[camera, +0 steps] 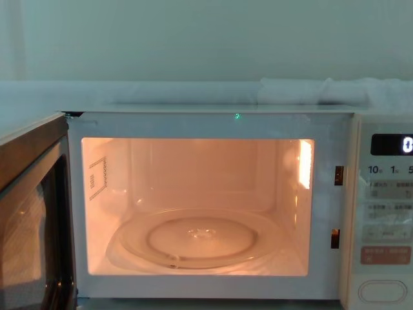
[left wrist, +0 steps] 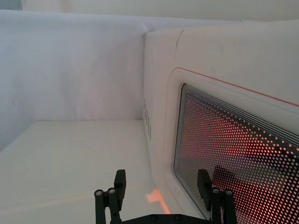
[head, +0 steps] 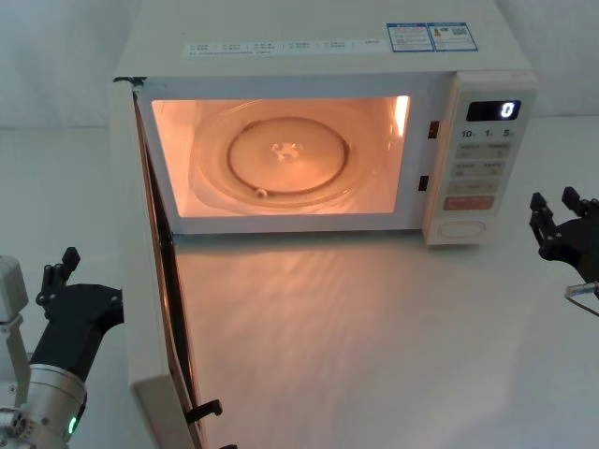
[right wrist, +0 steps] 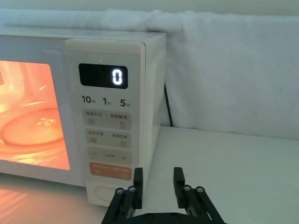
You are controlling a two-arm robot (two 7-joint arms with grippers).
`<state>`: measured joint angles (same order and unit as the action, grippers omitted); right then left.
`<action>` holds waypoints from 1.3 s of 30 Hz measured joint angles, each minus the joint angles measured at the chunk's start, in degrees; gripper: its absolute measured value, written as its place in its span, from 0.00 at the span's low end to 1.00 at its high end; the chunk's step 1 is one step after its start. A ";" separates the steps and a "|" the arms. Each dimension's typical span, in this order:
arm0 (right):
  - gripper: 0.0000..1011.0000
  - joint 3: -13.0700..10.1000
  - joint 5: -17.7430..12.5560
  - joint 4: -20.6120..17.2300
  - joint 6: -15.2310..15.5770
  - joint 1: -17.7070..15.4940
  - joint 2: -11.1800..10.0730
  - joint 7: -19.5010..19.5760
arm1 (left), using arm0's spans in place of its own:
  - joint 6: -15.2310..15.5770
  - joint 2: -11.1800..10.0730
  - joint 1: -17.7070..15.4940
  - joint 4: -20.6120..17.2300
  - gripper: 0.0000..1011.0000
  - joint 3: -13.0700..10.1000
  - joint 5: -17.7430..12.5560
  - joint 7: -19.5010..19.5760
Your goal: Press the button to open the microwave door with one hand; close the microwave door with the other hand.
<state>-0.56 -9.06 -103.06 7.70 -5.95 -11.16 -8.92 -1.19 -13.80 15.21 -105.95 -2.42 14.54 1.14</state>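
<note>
The microwave door point(head: 140, 299) stands swung wide open toward me on the left, and the cavity behind it is lit orange. Its dark dotted window point(left wrist: 233, 154) with the thin red outline shows in the left wrist view, and its inner side point(camera: 32, 213) in the chest view. My left gripper point(head: 58, 267) is open and low on the outer side of the door. Its fingers point(left wrist: 161, 179) straddle the window's lower corner. The button point(head: 465, 227) is the wide cream key at the bottom of the control panel point(right wrist: 108, 193) point(camera: 382, 292). My right gripper point(head: 554, 201) is open, slightly right of the button and back from it point(right wrist: 158, 175).
A glass turntable point(head: 281, 154) lies inside the cavity. The display point(right wrist: 103, 75) reads 0. A black cord point(right wrist: 167, 105) runs down behind the microwave on the right. Latch hooks point(head: 208, 409) stick out of the door's free edge near me. White cloth walls the back of the table point(head: 374, 337).
</note>
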 joint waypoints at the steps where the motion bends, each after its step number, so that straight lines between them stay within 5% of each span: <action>1: 0.43 -0.01 0.00 0.00 0.01 0.01 0.00 0.00 | 0.00 0.00 0.00 0.00 0.99 0.00 0.00 0.00; 20: 0.99 -0.05 0.00 0.00 0.10 0.05 -0.02 -0.01 | 0.00 0.00 0.00 0.00 0.99 0.00 0.00 0.00; 39: 0.99 -0.05 0.00 0.00 0.10 0.05 -0.02 -0.01 | 0.00 0.00 0.00 0.00 0.99 0.00 0.00 0.00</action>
<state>-0.61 -9.06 -103.06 7.79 -5.90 -11.18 -8.93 -1.19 -13.81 15.21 -105.95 -2.42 14.54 1.14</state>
